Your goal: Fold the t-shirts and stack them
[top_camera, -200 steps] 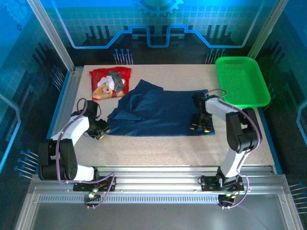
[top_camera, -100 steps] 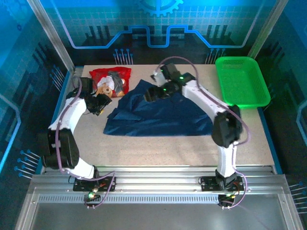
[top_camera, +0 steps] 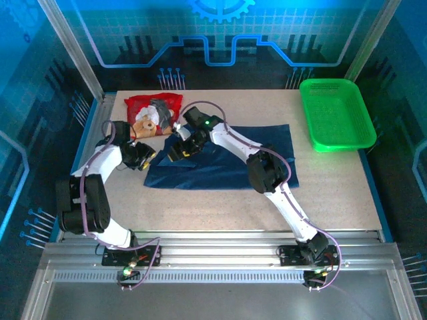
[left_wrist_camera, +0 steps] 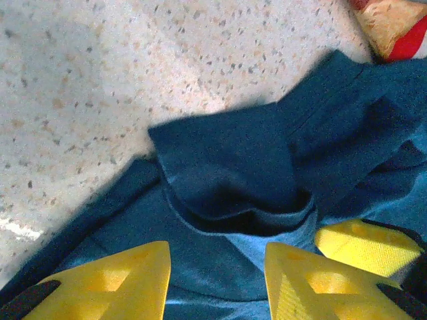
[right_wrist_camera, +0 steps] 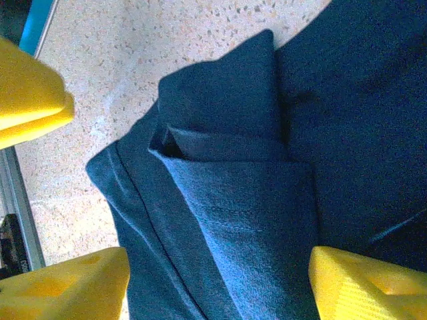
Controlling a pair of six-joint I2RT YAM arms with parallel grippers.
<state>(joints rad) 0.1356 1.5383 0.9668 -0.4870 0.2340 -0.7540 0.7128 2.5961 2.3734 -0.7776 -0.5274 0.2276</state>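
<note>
left gripper (top_camera: 143, 158) and right gripper (top_camera: 179, 151) have both moved over the folded corner of the navy shirt (top_camera: 220, 170), jaws open, gripping nothing. red shirt (top_camera: 152, 115) lies just beyond them; folding unfinished.

Seen from above, your right arm (top_camera: 233, 142) covers the upper-left folds of the navy shirt (top_camera: 220, 175); at your left wrist, the frame's corner cuts the red shirt (left_wrist_camera: 400, 30) to a sliver.

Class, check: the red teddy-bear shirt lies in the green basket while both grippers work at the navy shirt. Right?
No. The top external view shows the red shirt on the table, far left, outside the green basket. The rest stands.
</note>
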